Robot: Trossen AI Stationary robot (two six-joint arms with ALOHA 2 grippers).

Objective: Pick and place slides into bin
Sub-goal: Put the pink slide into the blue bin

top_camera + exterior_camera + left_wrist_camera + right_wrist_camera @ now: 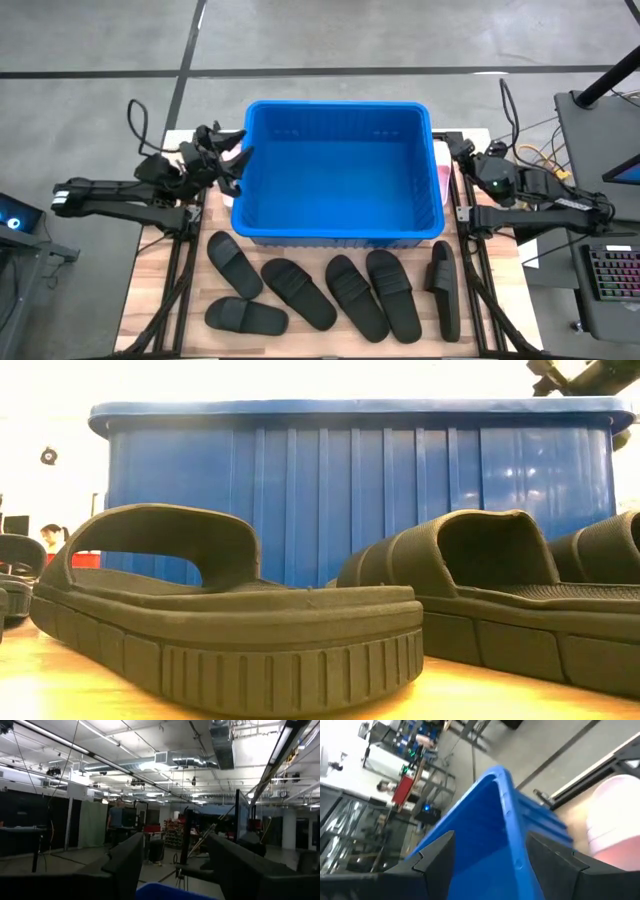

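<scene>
The high view looks straight down on the tabletop point(160, 300). The low view sits at tabletop height, close in front of the slides point(230, 630). Both share the bin point(340, 165).

Both arms are dark — almost black all over. The left arm point(120, 192) is long and thin, made of round tube parts joined one after another. It has a small white patch near its far end, and a thin black cable loops up above it. Its wrist is a lumpy bunch of black parts with a bit of white showing.

The right arm point(540, 208) looks much the same — a dark tube with a chunky block at the wrist. A tiny green light glows on that block. Thin black cables curl around it.

In the wrist views the fingers point(125, 865) look flat, black and blocky, with slanted edges.
</scene>
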